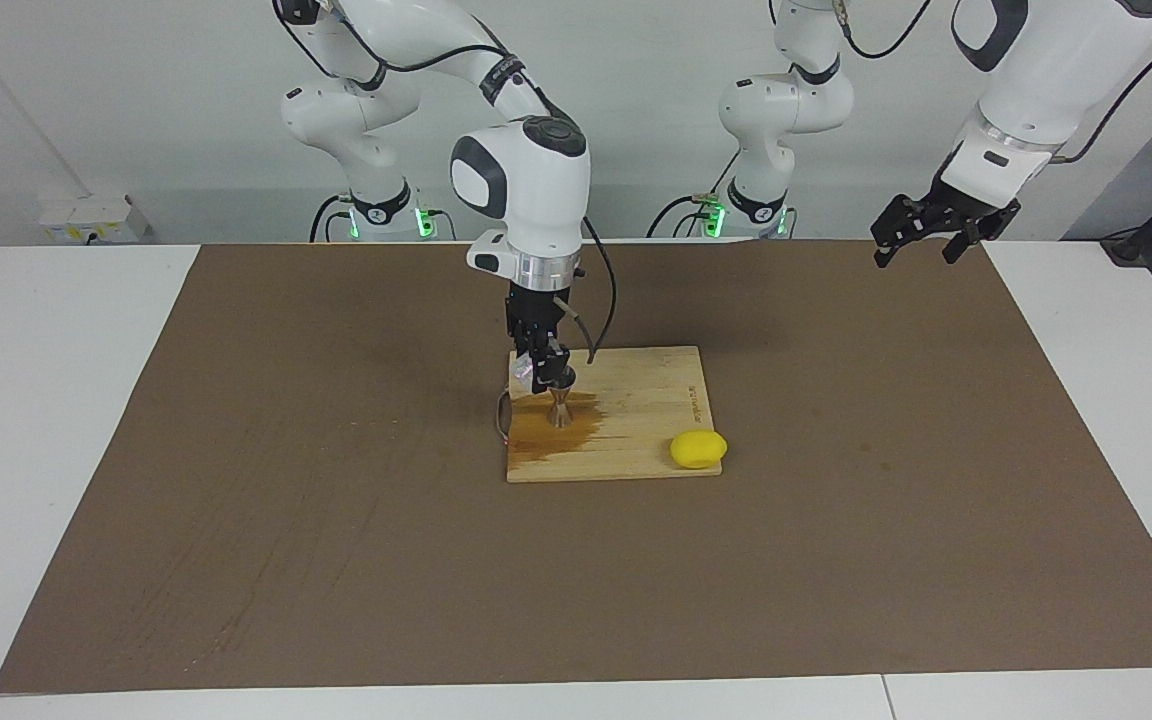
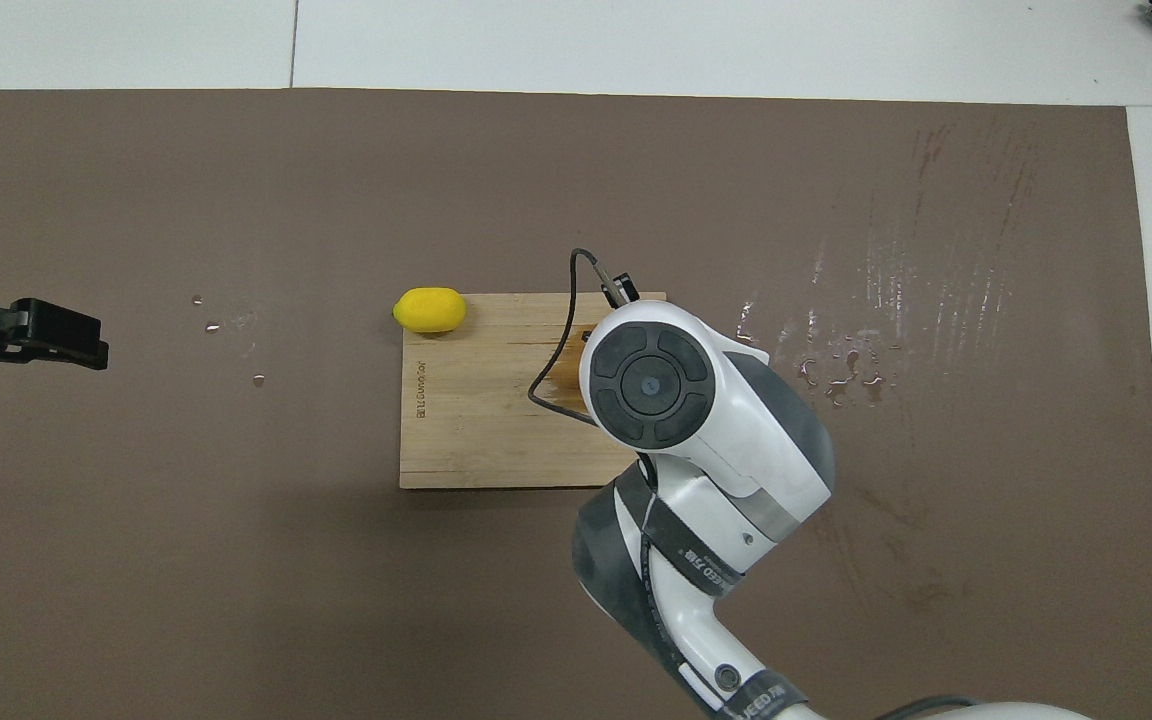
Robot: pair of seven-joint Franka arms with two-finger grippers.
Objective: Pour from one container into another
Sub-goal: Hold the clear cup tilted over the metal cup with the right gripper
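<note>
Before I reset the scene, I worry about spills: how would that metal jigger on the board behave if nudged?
The jigger would probably tip easily: it stands upright on a small base with a narrow waist. It may also slide, since the cutting board under it looks wet. Once tipped, its round cones would likely roll in an arc.

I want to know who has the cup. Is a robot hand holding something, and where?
The right gripper holds the clear cup by its side; the left gripper holds nothing.

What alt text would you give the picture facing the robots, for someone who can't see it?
The right gripper holds a clear cup just above a metal jigger on a wet wooden board. A lemon sits at the board's corner; the left gripper waits, open.
</note>
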